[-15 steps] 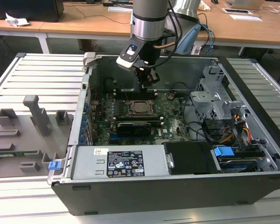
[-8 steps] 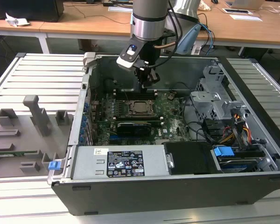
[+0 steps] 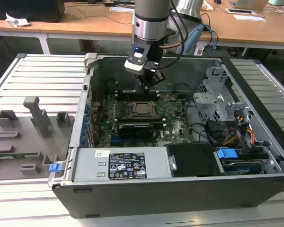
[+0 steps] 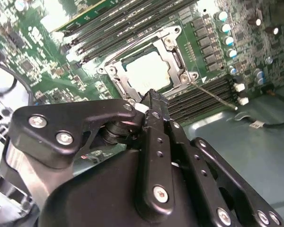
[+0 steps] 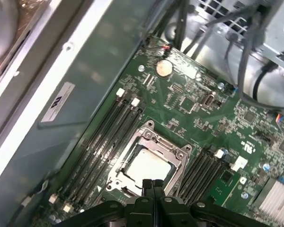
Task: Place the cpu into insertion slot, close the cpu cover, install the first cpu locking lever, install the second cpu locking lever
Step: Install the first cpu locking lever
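Observation:
The cpu (image 4: 146, 71) lies flat in the insertion slot (image 3: 132, 109) on the green board, its silver face showing. The cpu cover (image 4: 174, 53) is down over it, framing the chip (image 5: 149, 165) through its window (image 5: 179, 153). A thin metal locking lever (image 4: 213, 94) juts out from one socket corner across the memory slots. My gripper (image 3: 149, 86) hangs just above the socket's far edge. Its fingertips (image 5: 153, 183) are pressed together with nothing between them, close to the cover's edge (image 4: 149, 99).
Long black memory slots (image 5: 109, 137) flank the socket. A long black card (image 3: 135, 127) sits in front of it. The power supply (image 3: 128, 165), a metal drive cage (image 3: 222, 101) with cables and the case walls (image 3: 180, 75) hem the board in. A grey fixture plate (image 3: 23, 137) lies outside.

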`<state>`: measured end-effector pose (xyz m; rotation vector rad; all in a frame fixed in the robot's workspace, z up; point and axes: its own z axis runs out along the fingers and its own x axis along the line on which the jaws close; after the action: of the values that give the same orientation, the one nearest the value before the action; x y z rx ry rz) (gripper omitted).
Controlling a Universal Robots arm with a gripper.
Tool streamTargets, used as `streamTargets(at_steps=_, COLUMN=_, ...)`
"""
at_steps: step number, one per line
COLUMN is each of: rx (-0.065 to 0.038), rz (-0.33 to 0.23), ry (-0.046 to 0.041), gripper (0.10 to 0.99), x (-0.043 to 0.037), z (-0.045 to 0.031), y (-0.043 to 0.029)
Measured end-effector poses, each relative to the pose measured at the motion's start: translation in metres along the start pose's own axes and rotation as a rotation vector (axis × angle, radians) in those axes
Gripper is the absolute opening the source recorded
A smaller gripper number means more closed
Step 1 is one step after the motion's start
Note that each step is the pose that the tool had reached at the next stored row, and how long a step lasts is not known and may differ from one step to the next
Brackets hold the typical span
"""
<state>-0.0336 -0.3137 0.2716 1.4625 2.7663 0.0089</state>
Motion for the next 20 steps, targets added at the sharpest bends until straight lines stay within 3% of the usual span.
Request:
streamTargets(at_steps=7, rx=-0.001, rz=-0.139, ry=0.0014, gripper=0.11, x=0.0, z=0.0, y=0.0)
streamTargets(at_steps=20, rx=-0.002, rz=-0.221, ry=0.0025, gripper=0.11, x=0.0, z=0.0, y=0.0)
